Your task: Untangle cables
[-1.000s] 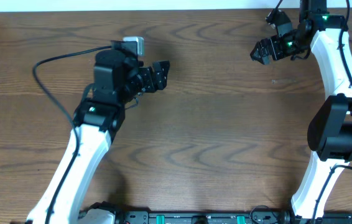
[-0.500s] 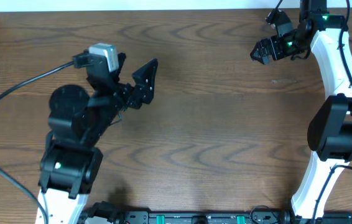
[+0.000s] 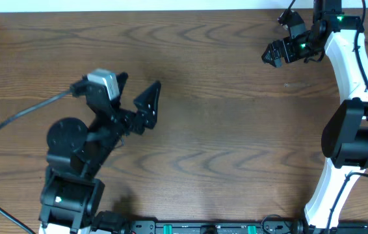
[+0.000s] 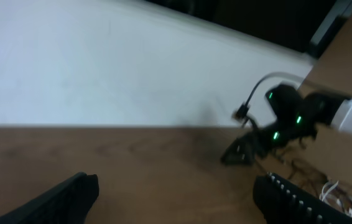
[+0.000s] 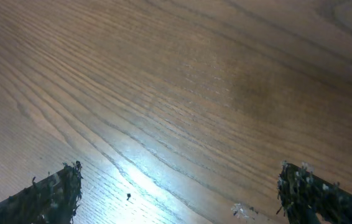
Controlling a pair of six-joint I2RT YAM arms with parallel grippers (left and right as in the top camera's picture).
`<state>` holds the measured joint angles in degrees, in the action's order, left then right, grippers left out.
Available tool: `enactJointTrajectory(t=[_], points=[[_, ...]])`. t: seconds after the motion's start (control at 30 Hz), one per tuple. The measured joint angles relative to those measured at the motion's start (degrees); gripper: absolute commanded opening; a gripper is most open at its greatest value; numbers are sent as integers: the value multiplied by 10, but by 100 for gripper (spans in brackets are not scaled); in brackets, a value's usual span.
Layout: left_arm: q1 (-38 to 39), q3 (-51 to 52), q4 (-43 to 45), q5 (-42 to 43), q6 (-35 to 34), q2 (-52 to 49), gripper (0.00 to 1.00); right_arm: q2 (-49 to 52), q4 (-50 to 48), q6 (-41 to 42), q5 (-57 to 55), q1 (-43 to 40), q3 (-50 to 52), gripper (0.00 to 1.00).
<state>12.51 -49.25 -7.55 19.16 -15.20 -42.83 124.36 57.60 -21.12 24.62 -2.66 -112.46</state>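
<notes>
Left wrist: blurred thin black and white cables (image 4: 334, 191); left end effector (image 4: 176, 185), right end effector (image 5: 179, 175) released.

table (image 3: 236, 130): brown wood, wavy grain all over, fills pretty much the whole overhead view
wall (image 4: 101, 74): plain white, runs along the far edge of the table; a dark band (image 4: 257, 15) sits above it in the left wrist view
speck (image 5: 128, 196): tiny dark dot on the wood, right next to a bright glare patch
fleck (image 5: 243, 210): small whitish bit lying on the table, right of the speck, apart from it
</notes>
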Motion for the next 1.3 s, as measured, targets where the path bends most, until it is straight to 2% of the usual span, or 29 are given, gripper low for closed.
enactJointTrajectory(t=[0.1,0.33,0.57,0.7,0.87,1.07,1.17,1.3], points=[[0,51,-1,0,0,24,85,0,0,0,0,0,0,99],[0,121,-101,0,0,60,84,0,0,0,0,0,0,99],[0,122,-104,-2,0,80,84,0,0,0,0,0,0,99],[0,123,-81,-40,0,97,84,0,0,0,0,0,0,99],[0,186,82,-127,0,152,84,0,0,0,0,0,0,99],[-3,311,267,-177,0,213,84,0,0,0,0,0,0,99],[-16,379,339,-194,0,253,84,0,0,0,0,0,0,99],[-40,434,385,-202,0,297,84,0,0,0,0,0,0,99]])
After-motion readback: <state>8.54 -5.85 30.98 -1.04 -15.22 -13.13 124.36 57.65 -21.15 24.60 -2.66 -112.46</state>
